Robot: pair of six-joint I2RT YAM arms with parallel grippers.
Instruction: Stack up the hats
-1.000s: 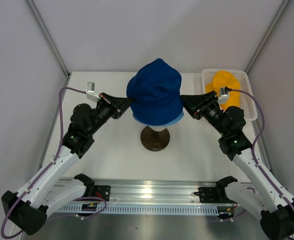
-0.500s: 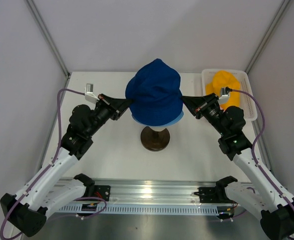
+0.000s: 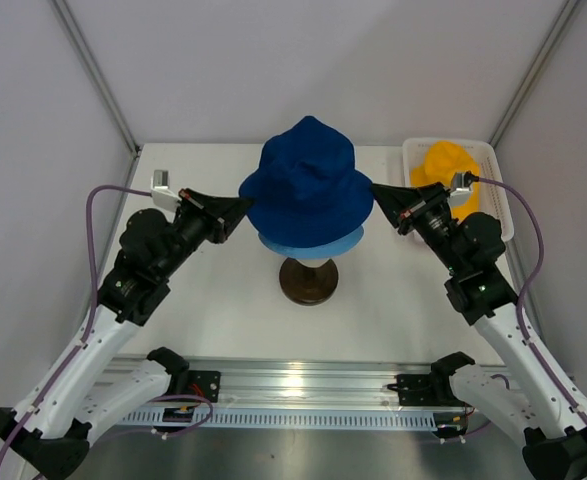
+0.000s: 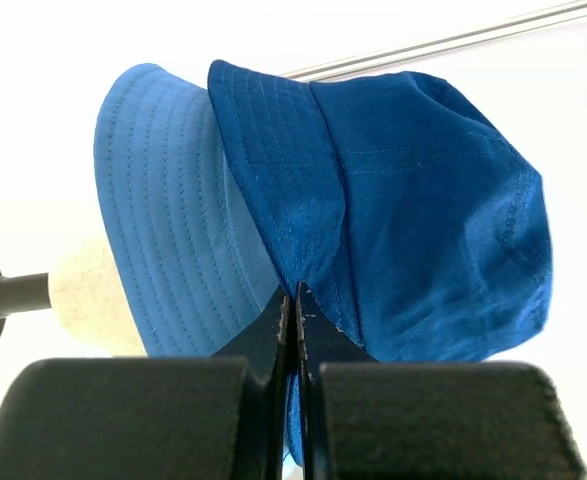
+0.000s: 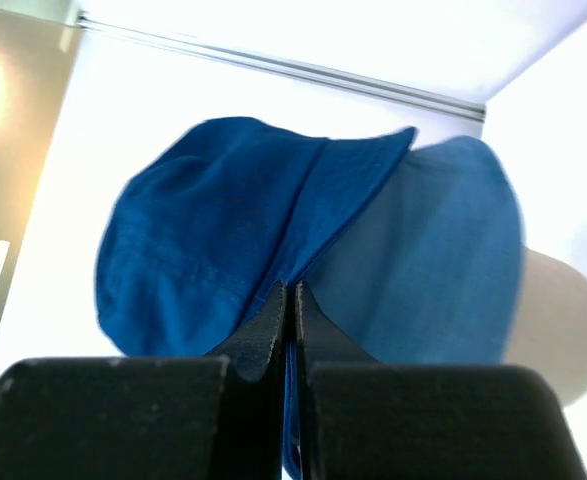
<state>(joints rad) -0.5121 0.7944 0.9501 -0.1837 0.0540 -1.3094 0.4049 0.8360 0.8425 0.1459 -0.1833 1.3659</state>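
left hand [image 3: 241,206] pinching brim of soft navy blue fabric bucket hat [image 3: 308,185], right hand [image 3: 377,192] pinching opposite brim, light blue fabric bucket hat [image 3: 318,243] underneath, between both hands

Dark round base [image 3: 310,283] at center frame on the white desk [image 3: 223,290]. Thin post [image 4: 13,294] runs up to the cream mannequin head [image 4: 88,300]; head surface shows mostly in the wrist views. White mesh basket [image 3: 497,195] upper right, at the desk's right edge. Aluminium rail [image 3: 303,385] along the bottom.
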